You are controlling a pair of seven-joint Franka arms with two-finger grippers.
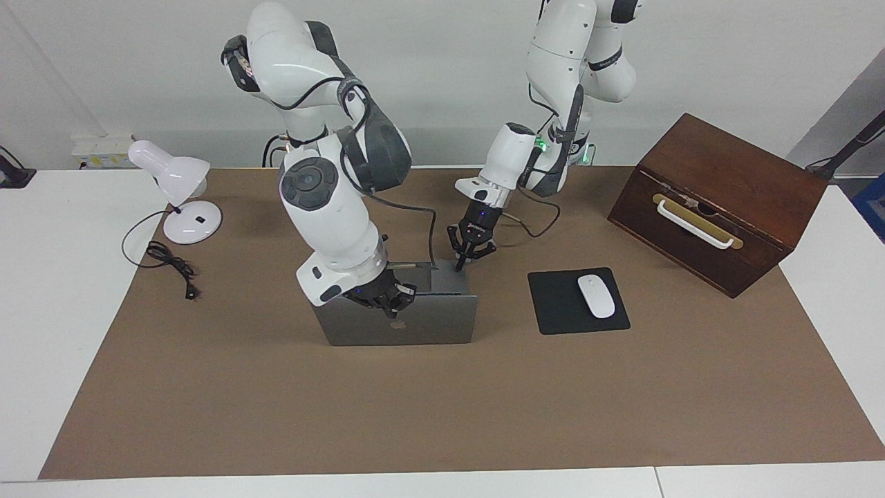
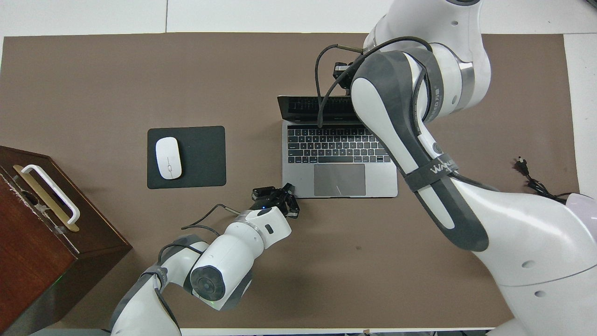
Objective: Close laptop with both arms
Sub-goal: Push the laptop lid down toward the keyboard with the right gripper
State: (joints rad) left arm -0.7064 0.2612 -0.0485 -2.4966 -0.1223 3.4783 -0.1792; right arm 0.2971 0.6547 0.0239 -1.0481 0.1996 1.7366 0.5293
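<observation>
**Lid mid-fold: right tool pushing the lid down, left tool pinning the base corner**

Right tool: clenched, nothing between the fingers. It sits against the outer face of the laptop lid, just above the apple logo. A closed tip makes sense here, since this is a push rather than a grasp: one stiff contact point, and nothing to snag on the lid edge. In the overhead view the right arm's forearm hides most of this tool, so contact is read from the facing view.

Left tool: also clenched, empty, tip pointing down at the laptop's base corner nearest the robots, toward the left arm's end of the bench. It looks to be touching or just above that corner; I can't tell which. Likely purpose: hold the base so it doesn't slide or tip while the lid is pushed.

Laptop: mid-bench on the brown mat, lid about upright behind the keyboard, keys and trackpad open to the overhead camera. I'd call it about halfway closed.

Nearby: mouse pad with white mouse beside the laptop toward the left arm's end, clear of both tools. Wooden box and desk lamp are well apart at opposite ends.

Risk: the base could yaw if the corner isn't really pinned.
</observation>
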